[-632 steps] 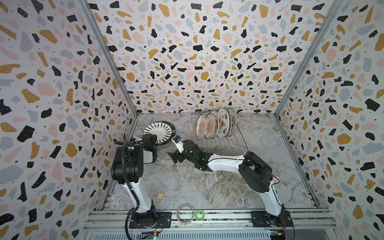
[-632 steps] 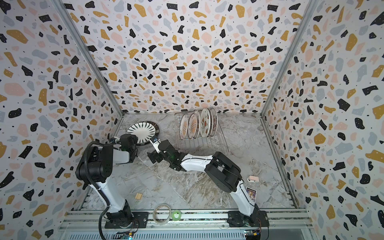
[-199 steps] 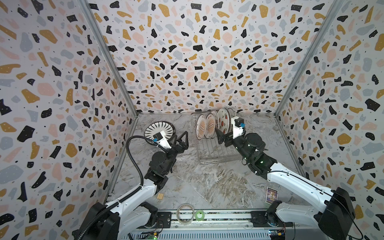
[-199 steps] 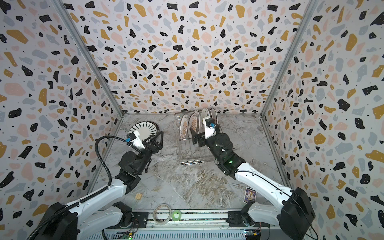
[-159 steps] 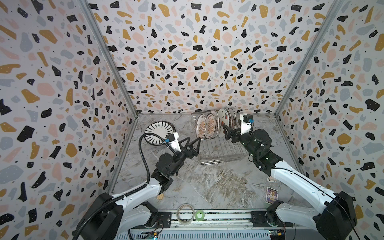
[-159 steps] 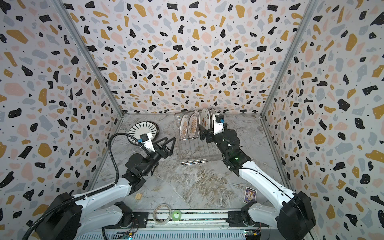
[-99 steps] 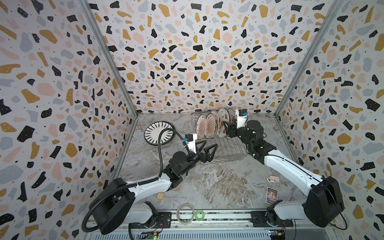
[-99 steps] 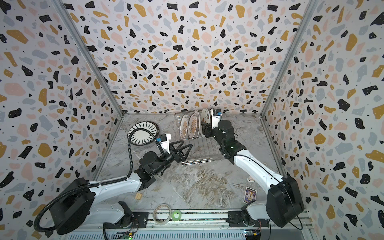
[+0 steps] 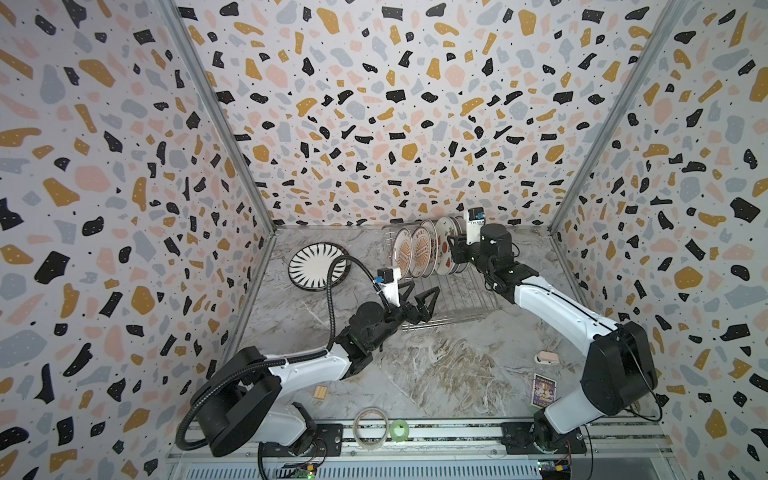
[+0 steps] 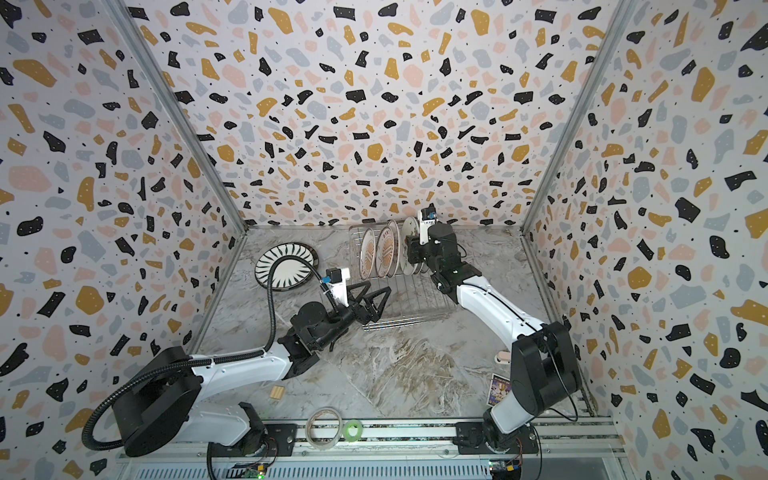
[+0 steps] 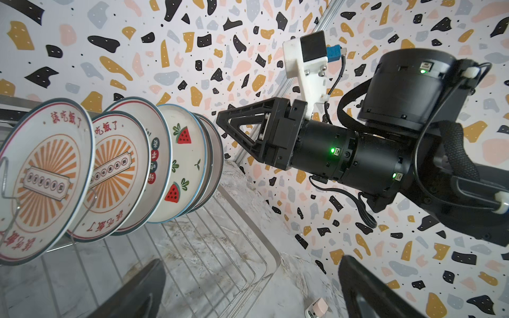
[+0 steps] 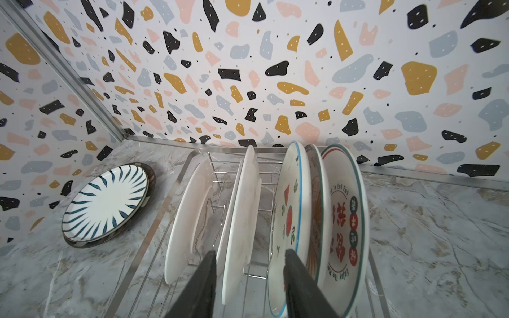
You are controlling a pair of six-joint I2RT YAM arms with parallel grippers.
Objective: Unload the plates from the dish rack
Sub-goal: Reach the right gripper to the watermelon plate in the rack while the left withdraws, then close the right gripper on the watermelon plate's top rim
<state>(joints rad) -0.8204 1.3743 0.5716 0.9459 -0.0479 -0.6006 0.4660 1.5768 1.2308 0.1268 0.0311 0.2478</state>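
Note:
Several plates [image 9: 422, 253] [image 10: 384, 251] [image 11: 46, 176] stand on edge at the back of the dish rack [image 9: 449, 319] [image 10: 411, 320] [image 11: 272, 256] [image 12: 154, 228]. My right gripper [image 9: 451, 249] [image 10: 409, 249] [image 12: 248, 252] [image 11: 223, 121] reaches toward that row. Its jaws are still short of the plates, with no plate between them. My left gripper [image 9: 419, 297] [image 10: 370, 297] [image 11: 250, 261] hangs wide open and empty over the rack's front corner. A dark-striped plate [image 9: 318, 266] [image 10: 286, 266] [image 12: 106, 203] lies flat left of the rack.
Two tape rolls [image 9: 370, 422] sit on the front rail. A small wooden block [image 9: 320, 392], a picture card [image 9: 543, 388] and a small pink object [image 9: 546, 357] lie on the marble floor. Patterned walls close in on three sides, and the back wall is close behind the rack.
The right gripper went back along the rack to the plate row and its jaws narrowed to part open. The left arm stretched from beside the striped plate to the rack's front corner, still open.

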